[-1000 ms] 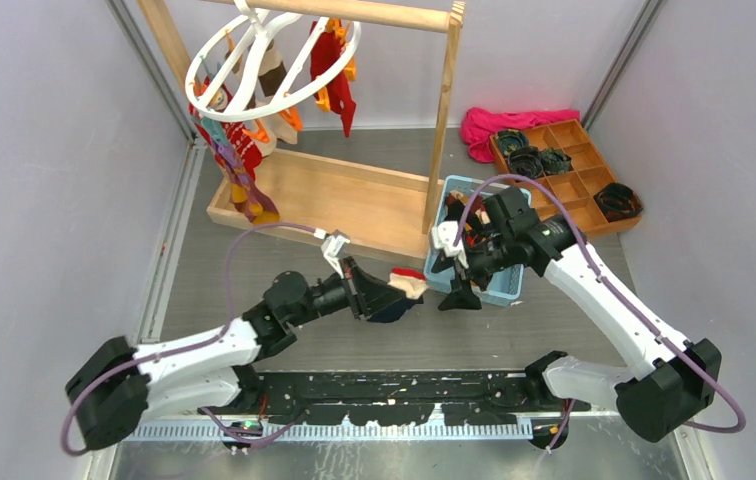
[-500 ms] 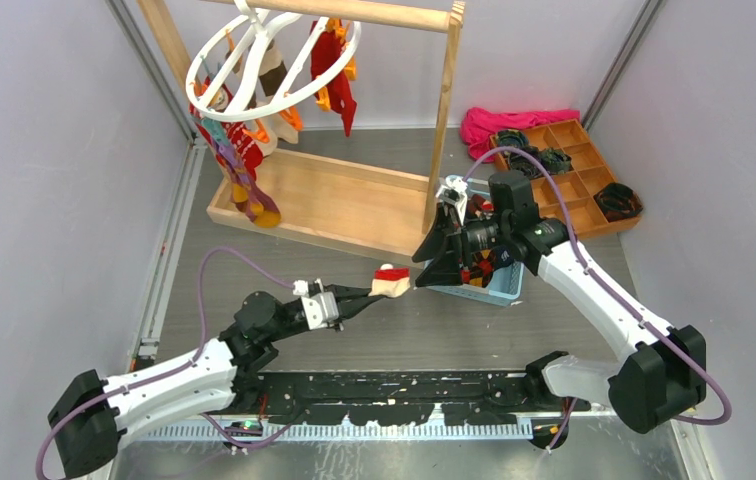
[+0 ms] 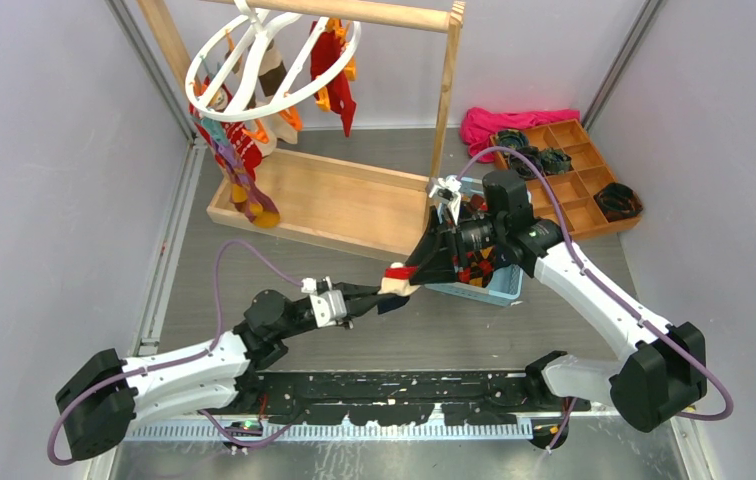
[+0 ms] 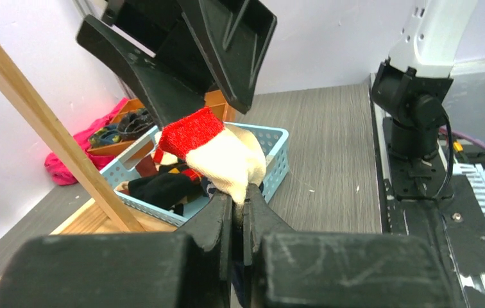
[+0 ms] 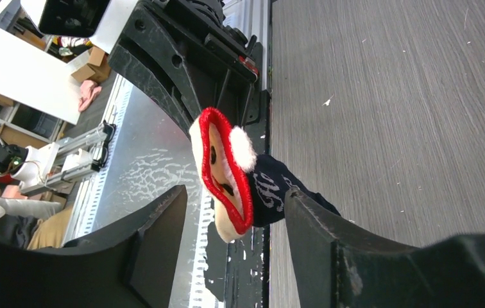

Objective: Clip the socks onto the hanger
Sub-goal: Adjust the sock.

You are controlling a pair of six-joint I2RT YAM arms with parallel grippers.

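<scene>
The sock (image 3: 400, 279), cream with a red cuff and a dark lower part, hangs in the air just right of the middle of the top view, above the grey counter (image 3: 184, 280). The left gripper (image 3: 384, 292) is clenched on it: in the left wrist view its jaws are pressed together on the cream fabric, and the sock (image 4: 224, 154) stands up from the gripper (image 4: 240, 202) with the red cuff at the top.

The right gripper (image 3: 422, 266) meets it from the upper right, released. In the right wrist view the sock (image 5: 227, 170) sits between the spread fingers (image 5: 156, 221) with a gap on each side, its red-rimmed opening facing the camera; whether either finger touches the fabric cannot be told.

Just right of the sock stands a blue basket (image 3: 479, 292) holding more dark and striped socks, partly hidden by the right arm. Behind it, toward the top of the frame, is a wooden rack (image 3: 334, 200) whose crossbar carries a round white hanger (image 3: 254, 45) in the upper left, with several red, orange and patterned socks already clipped to it. In the upper right lie a pink cloth (image 3: 514, 122) and a wooden compartment tray (image 3: 569, 172) holding dark items.
</scene>
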